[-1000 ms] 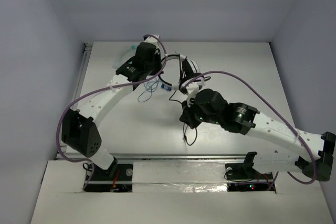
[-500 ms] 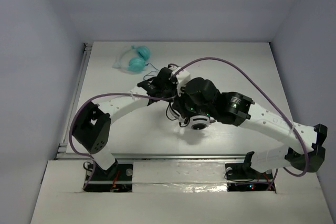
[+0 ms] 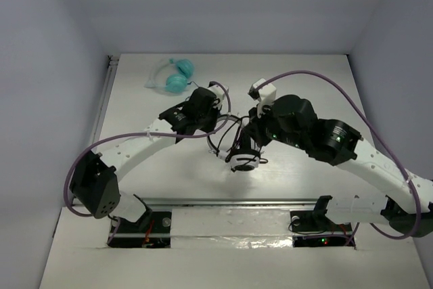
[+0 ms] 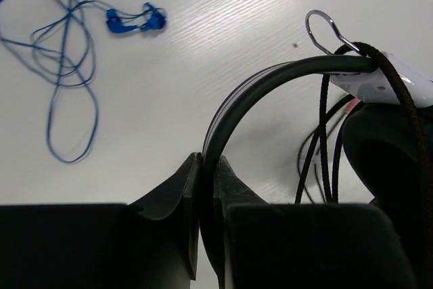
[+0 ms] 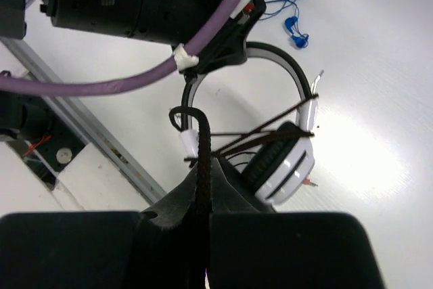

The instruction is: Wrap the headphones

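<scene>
The black-and-white headphones (image 3: 237,152) hang above the table between my two arms. My left gripper (image 4: 208,167) is shut on their black headband (image 4: 250,89). A white earcup with a black pad (image 5: 287,164) shows in the right wrist view, with cable turns across it. My right gripper (image 5: 201,167) is shut on the thin black braided cable (image 5: 201,137), which loops up from the jaws. The red-tipped plug (image 5: 310,182) pokes out beside the earcup. In the top view the left gripper (image 3: 215,121) and right gripper (image 3: 245,141) sit close together over the headphones.
Teal headphones (image 3: 174,77) lie at the back left of the table. Blue-wired earbuds (image 4: 134,19) with a tangled blue wire (image 4: 61,65) lie on the table just left of the headband. The table's metal front rail (image 5: 81,123) runs below.
The left arm swung from the back of the table to the centre. The right gripper rose, the cable in its jaws. The headphones moved toward the front centre.
</scene>
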Tool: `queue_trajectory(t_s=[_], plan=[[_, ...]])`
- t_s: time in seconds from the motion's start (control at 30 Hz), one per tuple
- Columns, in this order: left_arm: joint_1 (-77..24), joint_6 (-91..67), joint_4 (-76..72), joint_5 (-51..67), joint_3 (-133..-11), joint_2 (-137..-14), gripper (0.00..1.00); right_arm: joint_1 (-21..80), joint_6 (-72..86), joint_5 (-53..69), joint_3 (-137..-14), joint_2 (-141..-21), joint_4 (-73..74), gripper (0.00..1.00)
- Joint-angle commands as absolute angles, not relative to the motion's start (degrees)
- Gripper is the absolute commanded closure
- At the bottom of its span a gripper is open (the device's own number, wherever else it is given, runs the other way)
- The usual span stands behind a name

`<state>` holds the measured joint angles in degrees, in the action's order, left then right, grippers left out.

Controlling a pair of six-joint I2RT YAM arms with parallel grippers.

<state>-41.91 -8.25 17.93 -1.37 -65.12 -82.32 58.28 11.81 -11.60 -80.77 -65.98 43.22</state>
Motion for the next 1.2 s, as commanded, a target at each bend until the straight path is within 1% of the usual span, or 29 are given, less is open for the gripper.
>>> queue_trajectory(t_s=[0.0, 0.03, 0.13, 0.2, 0.27, 0.3, 0.33, 0.47, 0.57, 0.67, 0.7, 0.77, 0.8, 0.9, 0.97, 1.07, 1.1, 1.17], plan=[[-41.7, -5.9, 19.7, -7.1, -67.3, -78.8, 1.0, 57.7, 10.9, -7.7, -80.4, -62.5, 43.4, 1.0], [-41.7, -4.7, 19.5, -6.9, -66.7, -77.8, 1.0, 57.2, 10.8, -7.8, -80.2, -61.6, 43.8, 1.0], [-41.7, -3.2, 18.9, -3.2, -64.1, -75.4, 1.0, 56.7, 11.4, -14.2, -80.6, -62.0, 46.8, 1.0], [-41.7, -3.1, 18.9, -2.8, -62.9, -74.4, 1.0, 55.2, 12.2, -17.3, -80.6, -62.3, 47.7, 1.0], [-41.7, -3.1, 19.2, -3.4, -62.2, -73.0, 1.0, 54.1, 12.4, -18.3, -78.9, -61.3, 47.4, 1.0], [-41.1, -2.6, 19.0, -1.8, -62.0, -72.3, 1.0, 52.7, 12.7, -18.5, -78.3, -60.9, 46.9, 1.0], [-40.3, -2.4, 18.1, 2.4, -61.6, -70.9, 1.0, 52.1, 12.9, -18.9, -77.9, -60.8, 46.7, 1.0], [-39.7, -2.2, 18.3, 4.8, -61.4, -68.6, 1.0, 49.8, 14.1, -24.9, -76.6, -62.7, 46.2, 1.0], [-37.8, -2.7, 17.9, 8.1, -60.8, -67.2, 1.0, 47.5, 15.0, -25.8, -75.2, -63.4, 43.3, 1.0], [-36.0, -3.3, 16.6, 12.6, -60.5, -65.2, 1.0, 46.1, 15.9, -24.1, -70.3, -62.8, 36.3, 1.0], [-35.3, -3.5, 16.6, 13.6, -60.7, -64.9, 1.0, 45.5, 15.9, -23.6, -68.8, -62.4, 31.7, 1.0], [-33.9, -3.7, 16.1, 17.9, -61.6, -64.1, 1.0, 44.9, 16.9, -22.9, -65.6, -62.2, 28.4, 1.0], [-33.4, -4.0, 15.7, 22.0, -62.0, -63.6, 1.0, 44.9, 16.9, -20.9, -64.5, -62.2, 24.6, 1.0], [-31.0, -6.0, 13.5, 26.6, -63.8, -63.2, 1.0, 44.9, 18.4, -17.9, -61.3, -62.8, 19.6, 1.0], [-29.3, -8.2, 12.0, 29.3, -66.1, -63.3, 1.0, 44.9, 19.5, -15.6, -57.5, -61.4, 13.0, 1.0], [-25.9, -10.2, 9.1, 34.6, -69.0, -63.9, 1.0, 44.9, 21.5, -9.6, -52.7, -60.0, 3.2, 1.0], [-25.9, -11.6, 8.0, 36.3, -69.4, -64.2, 1.0, 44.3, 22.3, -6.2, -49.1, -59.6, -3.2, 1.0], [-25.4, -13.8, 5.2, 38.8, -71.3, -65.3, 1.0, 44.3, 23.3, -3.3, -46.4, -60.1, -8.0, 1.0]])
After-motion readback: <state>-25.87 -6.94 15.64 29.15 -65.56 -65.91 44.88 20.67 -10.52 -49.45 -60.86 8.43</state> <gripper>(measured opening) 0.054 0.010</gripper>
